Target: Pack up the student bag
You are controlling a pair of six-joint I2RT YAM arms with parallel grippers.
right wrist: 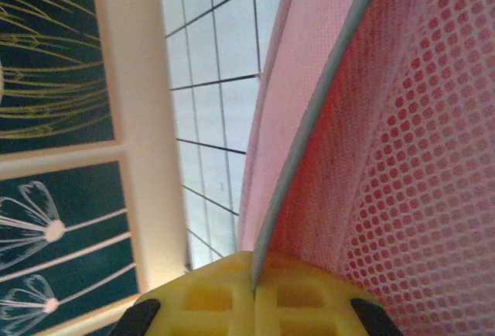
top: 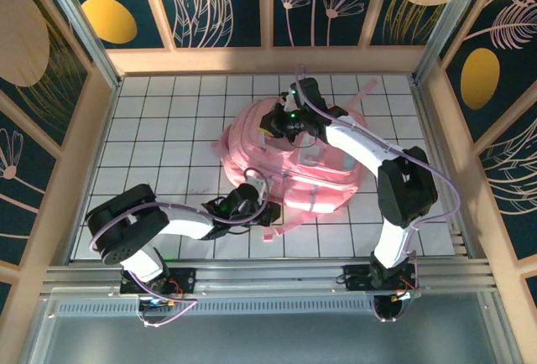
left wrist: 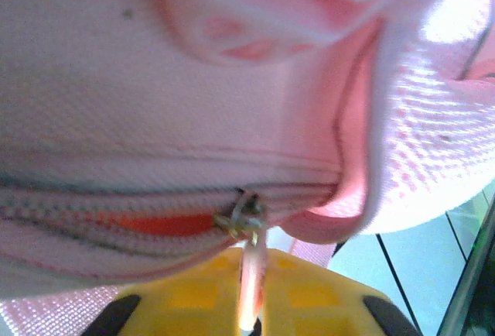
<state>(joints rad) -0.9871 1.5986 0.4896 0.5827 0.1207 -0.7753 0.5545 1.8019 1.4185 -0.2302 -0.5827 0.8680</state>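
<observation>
Closing on the zip pull [left wrist: 249, 274] of the bag [top: 243, 137] at mid-bench [top: 159, 129] with left fingers [left wrist: 186, 297] still slightly apart; clamping its far trim [right wrist: 315, 127] between right fingers [right wrist: 209, 297]. Could lose the thin pull if tugged askew, jam on slack fabric, or drag the bag.

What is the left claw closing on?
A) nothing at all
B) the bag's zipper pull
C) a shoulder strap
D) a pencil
B: in the left wrist view, the left claw is closing on the zipper pull of the pink bag.
</observation>
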